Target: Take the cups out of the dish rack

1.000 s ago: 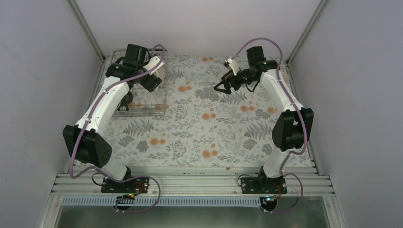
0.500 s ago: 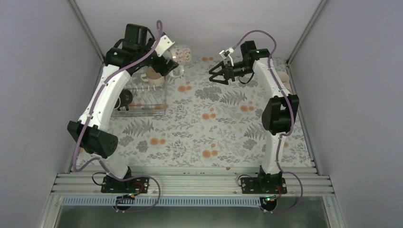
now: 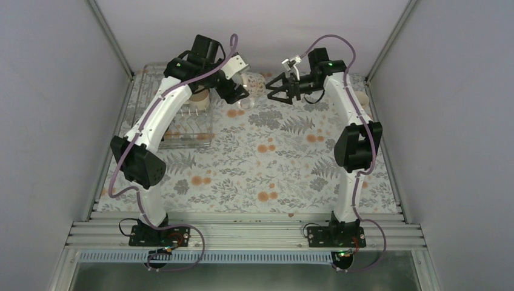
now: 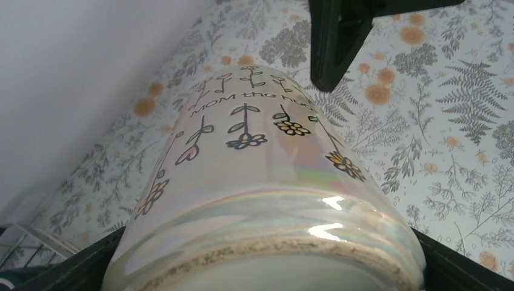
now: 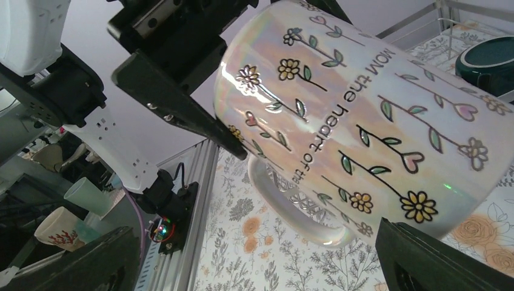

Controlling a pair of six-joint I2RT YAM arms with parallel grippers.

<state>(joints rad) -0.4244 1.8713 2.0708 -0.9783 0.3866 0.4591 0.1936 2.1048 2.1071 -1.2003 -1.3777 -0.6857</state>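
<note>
Left claw [image 3: 238,94] clamping the mug [image 5: 376,121], we are aiming the right claw [image 3: 271,92] (spread wide) squarely around its body.

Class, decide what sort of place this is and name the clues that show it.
Probably a lab test cell, not a kitchen: plain grey panel walls, two robot arms bolted to an aluminium rail, and a dish rack staged on a floral tablecloth.

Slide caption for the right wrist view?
Left gripper holds a flowered mug in front of the open right gripper.
</note>
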